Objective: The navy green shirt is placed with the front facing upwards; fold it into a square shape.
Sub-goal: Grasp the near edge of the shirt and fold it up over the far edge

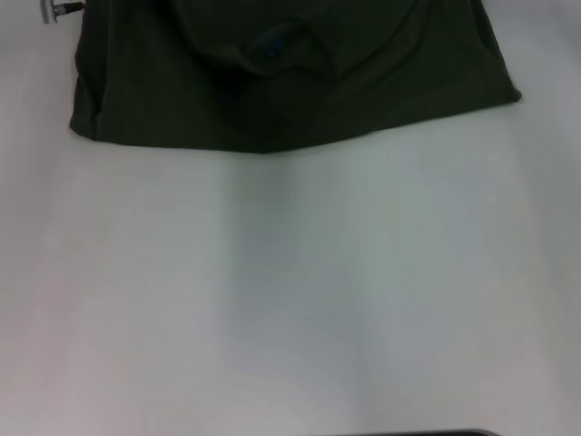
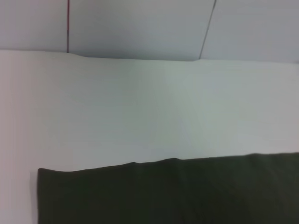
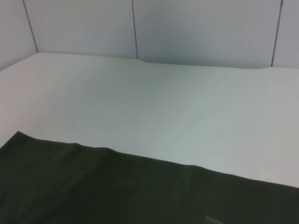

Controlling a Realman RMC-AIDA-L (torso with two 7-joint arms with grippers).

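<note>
Soft even light, mild blur, faint shadows

All I can see of my rig is a small silvery metal part [image 1: 56,10] with a dark tip and a thin dark strip [image 1: 422,433]

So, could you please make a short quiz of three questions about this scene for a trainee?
1. True or false: the shirt lies at the far end of the table in the head view.
2. The small label at the shirt's neck is: A) red, B) blue, C) yellow.
3. Fill in: in the head view, the number of grippers over the shirt is ____.

Key: 1 true; 2 B; 3 zero.
</note>
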